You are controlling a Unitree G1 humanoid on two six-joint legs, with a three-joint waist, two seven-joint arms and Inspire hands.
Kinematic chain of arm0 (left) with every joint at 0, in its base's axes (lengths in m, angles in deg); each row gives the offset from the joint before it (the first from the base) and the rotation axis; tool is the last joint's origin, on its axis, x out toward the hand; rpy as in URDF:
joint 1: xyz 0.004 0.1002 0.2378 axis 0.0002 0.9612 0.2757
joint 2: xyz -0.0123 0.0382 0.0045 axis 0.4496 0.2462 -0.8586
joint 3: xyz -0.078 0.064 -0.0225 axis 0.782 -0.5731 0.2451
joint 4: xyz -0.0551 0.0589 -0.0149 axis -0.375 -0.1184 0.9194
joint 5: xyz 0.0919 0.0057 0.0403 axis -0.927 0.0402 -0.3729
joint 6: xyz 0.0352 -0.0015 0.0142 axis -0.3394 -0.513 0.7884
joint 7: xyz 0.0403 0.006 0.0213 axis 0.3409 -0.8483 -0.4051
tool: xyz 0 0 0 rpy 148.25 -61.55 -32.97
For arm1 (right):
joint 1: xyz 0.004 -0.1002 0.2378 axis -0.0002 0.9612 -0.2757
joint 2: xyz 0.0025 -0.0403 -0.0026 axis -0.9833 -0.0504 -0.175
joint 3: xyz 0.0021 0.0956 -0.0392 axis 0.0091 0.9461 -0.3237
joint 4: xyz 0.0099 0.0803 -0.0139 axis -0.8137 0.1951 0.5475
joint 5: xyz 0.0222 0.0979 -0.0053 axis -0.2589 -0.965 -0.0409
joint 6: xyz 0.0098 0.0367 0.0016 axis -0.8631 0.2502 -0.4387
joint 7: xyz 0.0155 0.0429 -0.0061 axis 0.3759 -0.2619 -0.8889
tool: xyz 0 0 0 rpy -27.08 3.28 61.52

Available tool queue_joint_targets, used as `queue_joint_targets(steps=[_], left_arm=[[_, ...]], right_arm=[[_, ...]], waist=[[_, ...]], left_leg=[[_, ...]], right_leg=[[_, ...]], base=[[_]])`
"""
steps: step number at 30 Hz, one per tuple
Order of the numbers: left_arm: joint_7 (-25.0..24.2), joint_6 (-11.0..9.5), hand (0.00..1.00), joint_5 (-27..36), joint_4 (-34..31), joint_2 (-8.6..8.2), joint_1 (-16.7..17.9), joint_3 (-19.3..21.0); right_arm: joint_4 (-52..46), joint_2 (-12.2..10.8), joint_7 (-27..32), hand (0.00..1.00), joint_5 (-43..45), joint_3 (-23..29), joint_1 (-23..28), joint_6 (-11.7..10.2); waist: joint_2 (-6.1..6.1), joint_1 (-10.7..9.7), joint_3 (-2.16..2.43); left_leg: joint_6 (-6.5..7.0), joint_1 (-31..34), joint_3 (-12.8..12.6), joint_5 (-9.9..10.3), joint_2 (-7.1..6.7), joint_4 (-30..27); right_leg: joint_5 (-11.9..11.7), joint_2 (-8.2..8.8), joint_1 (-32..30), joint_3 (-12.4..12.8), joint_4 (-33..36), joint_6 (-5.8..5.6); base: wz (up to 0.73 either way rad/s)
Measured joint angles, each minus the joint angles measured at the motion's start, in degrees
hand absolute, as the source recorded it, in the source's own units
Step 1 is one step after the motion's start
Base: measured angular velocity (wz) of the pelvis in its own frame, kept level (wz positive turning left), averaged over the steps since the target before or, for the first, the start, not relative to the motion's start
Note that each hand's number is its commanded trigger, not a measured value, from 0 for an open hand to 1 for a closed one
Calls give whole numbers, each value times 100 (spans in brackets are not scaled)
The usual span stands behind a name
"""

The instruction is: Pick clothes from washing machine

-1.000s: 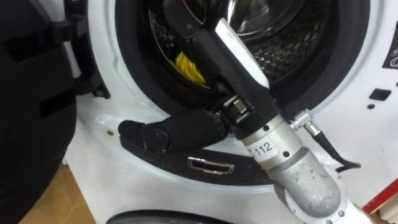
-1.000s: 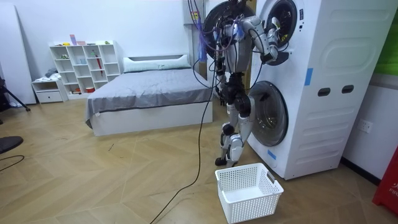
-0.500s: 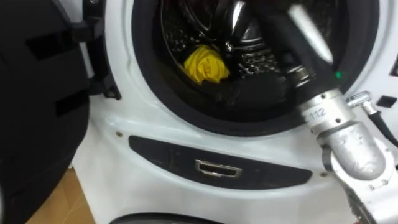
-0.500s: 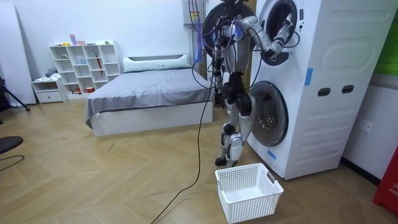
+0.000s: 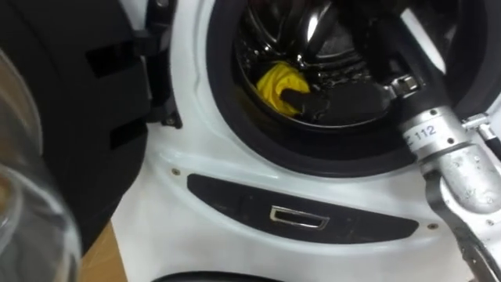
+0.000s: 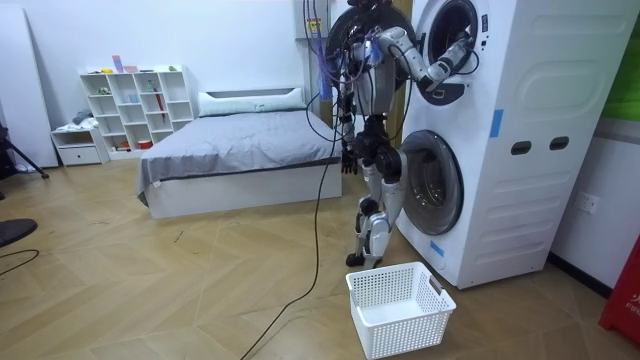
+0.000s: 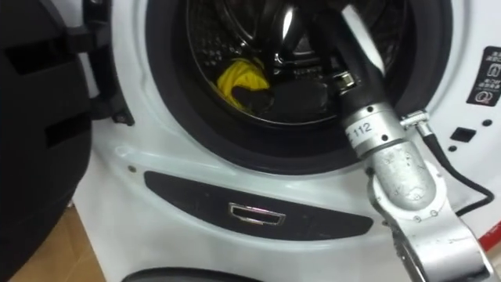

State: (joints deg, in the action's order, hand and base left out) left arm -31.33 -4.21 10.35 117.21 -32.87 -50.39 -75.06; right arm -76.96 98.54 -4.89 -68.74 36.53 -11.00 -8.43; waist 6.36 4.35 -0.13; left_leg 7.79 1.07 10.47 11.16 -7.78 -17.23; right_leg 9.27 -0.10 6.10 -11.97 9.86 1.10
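The right hand (image 5: 344, 98), black on its silver forearm, reaches in from the right and lies low inside the drum (image 5: 254, 47) in the left eye view. Its fingers (image 5: 301, 99) rest against the lower right edge of the yellow garment (image 5: 274, 78). With a dark hand on dark steel, the fingers are hard to make out, but they are open, not curled round the cloth. The garment sits bunched at the bottom of the drum, just behind the grey door seal (image 5: 235, 117). The open door (image 5: 70, 117) stands at the left.

In the room view the robot stands upright facing the stacked washing machine (image 6: 520, 150), with its right arm raised into the upper opening. The left hand (image 6: 346, 158) hangs by its hip, too small to read. A white laundry basket (image 6: 400, 310) sits on the floor near its feet.

The right eye view gives the same: the hand touches the garment's lower right, and the grip is open.

The step in hand is, I judge, the grasp. To do it well, the fingers should push further over the bunch and close on a thick fold, not a loose edge, before any pull. The withdrawal should lift the cloth over the seal's lip rather than drag it across, where it could snag or slip free.
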Motion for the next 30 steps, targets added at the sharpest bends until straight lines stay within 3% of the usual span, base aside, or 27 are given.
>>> queue_joint_targets(steps=[7, 10, 12, 15, 18, 20, 23, 26, 30], left_arm=[[-14, 95, 0, 3, -77, 62, -1, 80], [-34, 190, 0, 3, -74, 90, -4, 102], [-97, 255, 0, -49, -74, 97, -9, 181], [-236, 298, 0, -373, -76, 105, -57, 252], [-339, 389, 0, -441, -69, 137, -166, 241], [-406, 418, 0, -438, -74, 194, -228, 231], [-406, 482, 0, -439, -80, 271, -221, 229], [-406, 490, 0, -434, -80, 351, -244, 229], [-406, 484, 0, -433, -80, 368, -263, 109]], right_arm=[[230, 139, -443, 0, 460, -29, -1, 128], [253, 259, -819, 0, 706, -33, -7, 344], [283, 263, -1080, 0, 961, -34, -44, 491], [530, 275, -1564, 0, 1607, -56, -303, 622], [1012, 434, -1957, 0, 1674, -78, -741, 638], [1325, 774, -2173, 0, 1682, -299, -1102, 832], [1485, 925, -2464, 0, 1847, -488, -1441, 872], [1809, 952, -2771, 0, 1861, -663, -1861, 869], [1837, 960, -2904, 0, 2025, -703, -1957, 876]], waist=[[32, -26, 35], [158, -54, 60], [256, -85, 39], [395, -79, 56], [471, -47, 24], [513, 120, 12], [556, 224, 10], [614, 256, -20], [638, 332, -33]], left_leg=[[37, -137, -2, -21, -16, 73], [35, -133, 57, -22, -30, 82], [26, -119, 82, -28, -37, 82], [3, 31, 91, -53, -56, 41], [-26, 67, 108, -43, -65, -16], [-29, 39, 107, -43, -66, -10], [-42, 37, 125, -51, -65, -6], [-70, 20, 157, -70, -50, 11], [-96, 11, 172, -98, -35, 44]], right_leg=[[-9, 20, 112, 59, -6, -15], [-9, 29, 119, -50, -8, -16], [-4, 36, 110, -94, -3, -23], [-3, 37, -22, -84, -4, -24], [-11, 31, -38, -77, 3, -13], [-12, 28, -55, -21, 17, -11], [-15, 15, -59, 1, 34, -6], [-14, 5, -44, -31, 74, -6], [-16, -8, -45, -45, 71, -3]], base=[[2], [7], [6], [-3], [2], [-2], [-1], [4], [1]])
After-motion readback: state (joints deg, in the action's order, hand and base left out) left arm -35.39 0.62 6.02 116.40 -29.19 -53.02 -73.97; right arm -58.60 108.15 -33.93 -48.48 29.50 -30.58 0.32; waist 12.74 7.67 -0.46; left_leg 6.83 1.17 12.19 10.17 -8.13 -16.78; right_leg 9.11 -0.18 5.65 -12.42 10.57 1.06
